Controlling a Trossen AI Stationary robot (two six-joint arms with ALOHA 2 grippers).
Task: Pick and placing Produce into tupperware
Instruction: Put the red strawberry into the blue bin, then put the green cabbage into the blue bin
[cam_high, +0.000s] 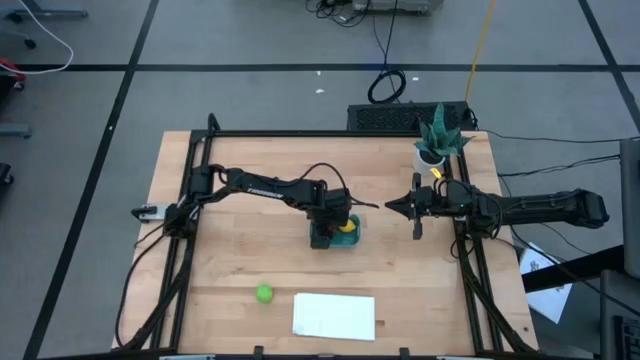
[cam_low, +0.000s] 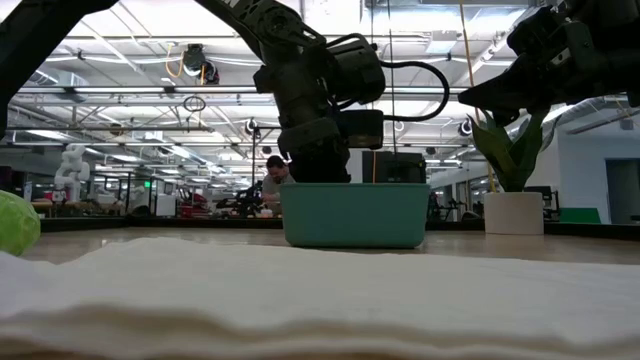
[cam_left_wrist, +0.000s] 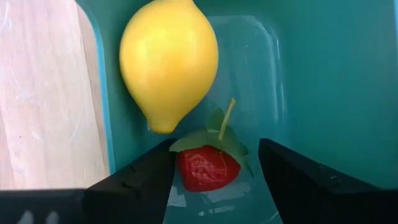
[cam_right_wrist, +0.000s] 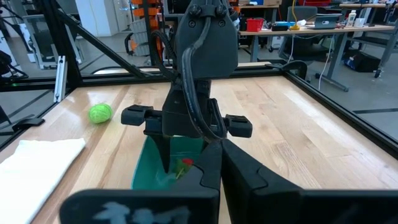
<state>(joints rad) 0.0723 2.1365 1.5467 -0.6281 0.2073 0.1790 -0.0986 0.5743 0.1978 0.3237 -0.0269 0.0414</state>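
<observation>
The left gripper (cam_left_wrist: 214, 171) reaches down into the tub (cam_high: 338, 238), which sits near the middle of the table (cam_high: 240, 190), and its fingers (cam_left_wrist: 140, 180) stand parted on either side of the strawberry (cam_left_wrist: 207, 168). The berry lies on the tub floor between them and neither finger seems to press it, so it looks released rather than held. The lemon (cam_left_wrist: 169, 62) lies in the tub too, just beside the berry and close to one wall, which leaves the fingers room to come down over the berry without knocking it. The green ball (cam_high: 264, 293) is the one fruit left out, well apart from the tub, near the table's front edge and just beside the white sheet (cam_high: 334, 315). The right gripper (cam_high: 403, 207) waits above the table to the right of the tub, near the potted plant (cam_high: 438, 138), its fingers closed on nothing; parked there, it keeps clear of the left arm's work. Two of three fruits look placed.
</observation>
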